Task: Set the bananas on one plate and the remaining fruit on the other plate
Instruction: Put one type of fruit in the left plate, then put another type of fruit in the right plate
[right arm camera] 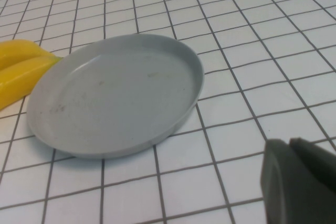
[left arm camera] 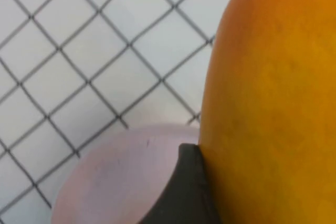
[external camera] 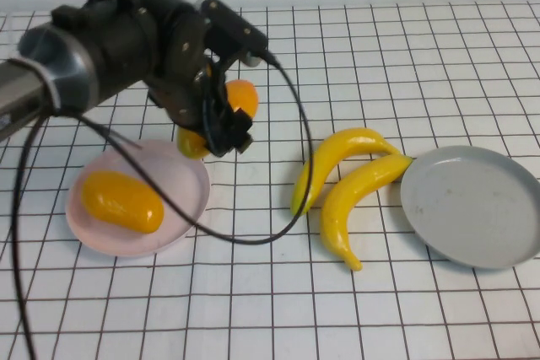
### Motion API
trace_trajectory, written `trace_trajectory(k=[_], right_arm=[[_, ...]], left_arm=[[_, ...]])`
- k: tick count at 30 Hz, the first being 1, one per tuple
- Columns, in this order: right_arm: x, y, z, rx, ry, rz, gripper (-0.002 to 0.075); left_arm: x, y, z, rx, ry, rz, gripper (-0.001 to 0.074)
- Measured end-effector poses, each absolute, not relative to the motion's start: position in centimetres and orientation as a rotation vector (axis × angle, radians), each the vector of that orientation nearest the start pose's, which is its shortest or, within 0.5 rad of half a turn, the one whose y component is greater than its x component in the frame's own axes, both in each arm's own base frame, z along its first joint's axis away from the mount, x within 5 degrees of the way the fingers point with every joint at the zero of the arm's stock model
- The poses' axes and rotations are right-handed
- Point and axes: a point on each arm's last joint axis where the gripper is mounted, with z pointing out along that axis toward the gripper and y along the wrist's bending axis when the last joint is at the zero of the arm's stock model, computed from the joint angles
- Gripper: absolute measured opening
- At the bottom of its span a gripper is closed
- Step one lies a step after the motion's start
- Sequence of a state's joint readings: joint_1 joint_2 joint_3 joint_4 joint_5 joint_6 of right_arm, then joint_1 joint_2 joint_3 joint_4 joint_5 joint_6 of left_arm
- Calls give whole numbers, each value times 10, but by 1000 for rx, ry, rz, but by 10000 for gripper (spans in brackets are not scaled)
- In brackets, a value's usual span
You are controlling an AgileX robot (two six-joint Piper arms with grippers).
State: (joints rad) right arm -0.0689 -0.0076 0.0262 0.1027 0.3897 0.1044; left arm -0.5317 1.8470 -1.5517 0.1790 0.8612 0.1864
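Note:
My left gripper [external camera: 218,126] is shut on an orange-yellow mango [external camera: 243,97] and holds it just beyond the far right rim of the pale pink plate [external camera: 187,208]. In the left wrist view the mango [left arm camera: 273,103] fills the right side, with one dark finger [left arm camera: 184,192] against it and the pink plate [left arm camera: 115,177] below. A second mango [external camera: 122,201] lies on the pink plate. Two yellow bananas [external camera: 342,151] [external camera: 359,200] lie side by side on the table, touching the left rim of the grey plate [external camera: 498,250]. My right gripper [right arm camera: 289,142] is shut and empty, hanging near the grey plate [right arm camera: 115,93].
The table is a white cloth with a black grid. The left arm's black cable [external camera: 287,208] loops over the table between the pink plate and the bananas. The banana ends [right arm camera: 21,72] show beside the grey plate in the right wrist view.

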Motion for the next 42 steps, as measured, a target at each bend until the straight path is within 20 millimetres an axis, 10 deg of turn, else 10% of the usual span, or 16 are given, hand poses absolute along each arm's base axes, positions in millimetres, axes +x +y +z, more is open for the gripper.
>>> trace_trajectory(k=[8, 19, 24, 29, 37, 42], right_arm=[[52, 0, 170, 227, 1878, 126, -16], [52, 0, 170, 227, 1878, 126, -16], [52, 0, 170, 227, 1878, 126, -16], [52, 0, 170, 227, 1878, 126, -16], [52, 0, 170, 227, 1878, 126, -16], [52, 0, 170, 227, 1878, 126, -16]], left_arm=[[337, -127, 235, 688, 2599, 66, 545], [334, -126, 228, 605, 2617, -6, 602], [331, -125, 234, 587, 2651, 1, 380], [317, -120, 262, 561, 2619, -23, 53], [249, -108, 343, 492, 2233, -301, 6], [204, -92, 358, 497, 2138, -324, 4]])
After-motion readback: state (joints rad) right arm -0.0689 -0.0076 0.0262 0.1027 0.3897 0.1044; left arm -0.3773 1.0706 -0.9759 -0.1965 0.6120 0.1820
